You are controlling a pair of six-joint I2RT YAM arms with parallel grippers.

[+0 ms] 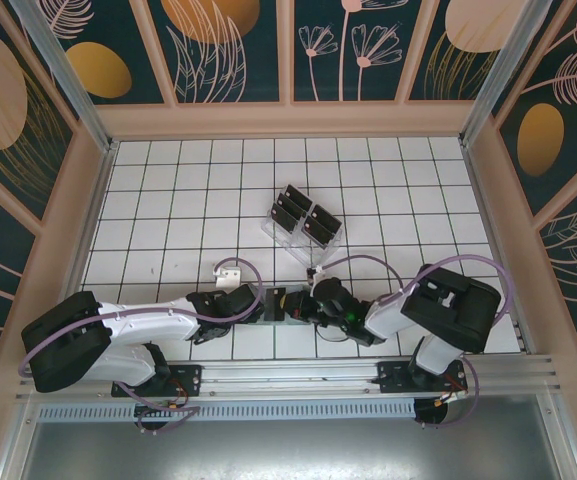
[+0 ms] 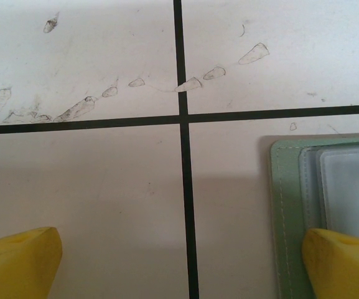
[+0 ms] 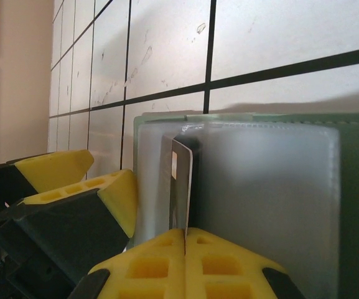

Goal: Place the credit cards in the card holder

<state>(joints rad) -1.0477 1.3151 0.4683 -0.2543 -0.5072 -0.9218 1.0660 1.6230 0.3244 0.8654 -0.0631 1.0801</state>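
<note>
- Left gripper (image 1: 251,303): its jaws stand wide open, holding nothing. In the left wrist view (image 2: 182,265) one fingertip hangs over the bare desk (image 1: 168,200) and the other over the near edge of the card holder (image 2: 285,212). We cannot tell whether that fingertip presses down. If it does not, we judge the holder could slide away under a push from the other side
- Card holder (image 1: 274,303): it lies flat and opened on the desk between the two grippers, near the front edge. Its green cover (image 3: 353,174) frames frosted clear pockets (image 3: 260,187). We see no card fully seated in them, though the frosting hides much
- Right gripper (image 3: 185,252): closed on one black credit card (image 3: 182,180), held on edge with its far end at the mouth of a pocket. We cannot tell whether the end is already inside. The risks as we see them are that the card corner catches the pocket lip and bends, that the card goes in between two layers instead of into a slot, or that the thin card twists in the pinch
- Clear rack (image 1: 272,229): it stands farther back on the desk, well apart from the holder. Several black credit cards (image 1: 293,205) stand upright in its slots, so we judge most of the task is not yet done
</note>
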